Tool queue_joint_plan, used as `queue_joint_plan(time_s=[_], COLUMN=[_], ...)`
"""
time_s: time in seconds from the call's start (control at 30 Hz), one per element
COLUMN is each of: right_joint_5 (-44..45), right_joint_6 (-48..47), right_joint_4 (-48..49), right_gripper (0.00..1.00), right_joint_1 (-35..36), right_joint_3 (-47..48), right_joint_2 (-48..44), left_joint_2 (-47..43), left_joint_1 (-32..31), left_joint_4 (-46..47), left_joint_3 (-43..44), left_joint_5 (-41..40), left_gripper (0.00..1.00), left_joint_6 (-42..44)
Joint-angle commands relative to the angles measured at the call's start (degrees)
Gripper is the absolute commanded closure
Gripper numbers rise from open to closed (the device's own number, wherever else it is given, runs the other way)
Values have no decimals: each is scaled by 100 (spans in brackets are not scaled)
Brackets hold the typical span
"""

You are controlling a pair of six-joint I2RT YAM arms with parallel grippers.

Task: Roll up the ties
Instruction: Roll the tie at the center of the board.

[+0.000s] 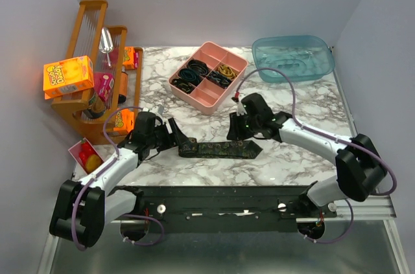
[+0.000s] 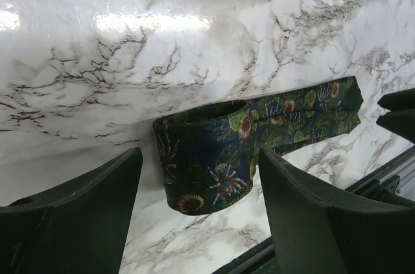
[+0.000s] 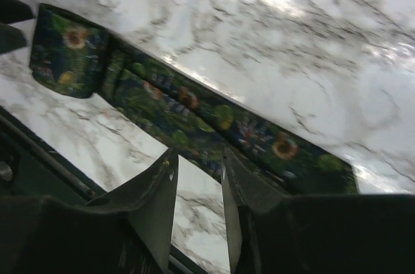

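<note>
Where the right fingers (image 3: 155, 196) block the view: the tie (image 1: 220, 149) has its near edge hidden.
Right gripper (image 3: 198, 157): fingers narrowly parted above the tie's flat wide end.
Left gripper (image 2: 198, 157): fingers spread wide, flanking the rolled end without touching.
Arms: both stretched low and inward over the marble table (image 1: 279, 164).

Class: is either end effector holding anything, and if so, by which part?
Nothing seems held. The left end effector stands open astride the tie at its rolled end, clear of it; the right end effector, fingers apart, is at the flat stretch.
</note>
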Motion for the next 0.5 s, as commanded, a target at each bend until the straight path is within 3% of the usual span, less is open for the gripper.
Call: queue_joint_plan(time_s=[0.0, 0.1, 0.2, 0.47], right_joint_5=[-367, -472, -665, -938], right_joint_6=[115, 168, 195, 282], right_joint_4=[461, 620, 664, 699], right_gripper=[79, 92, 97, 99], right_joint_1=[499, 780, 974, 1274], right_joint_3=[541, 980, 1499, 2388], right_joint_2=[539, 883, 1419, 2474], left_joint_2=[-61, -25, -8, -17], left_joint_1=[56, 65, 74, 83], left_joint_4=[66, 181, 234, 435], left_joint_3=[-159, -229, -291, -458], left_joint_5=[77, 156, 173, 270], left_gripper=[18, 18, 17, 18], left_joint_6=[-83, -127, -162, -276])
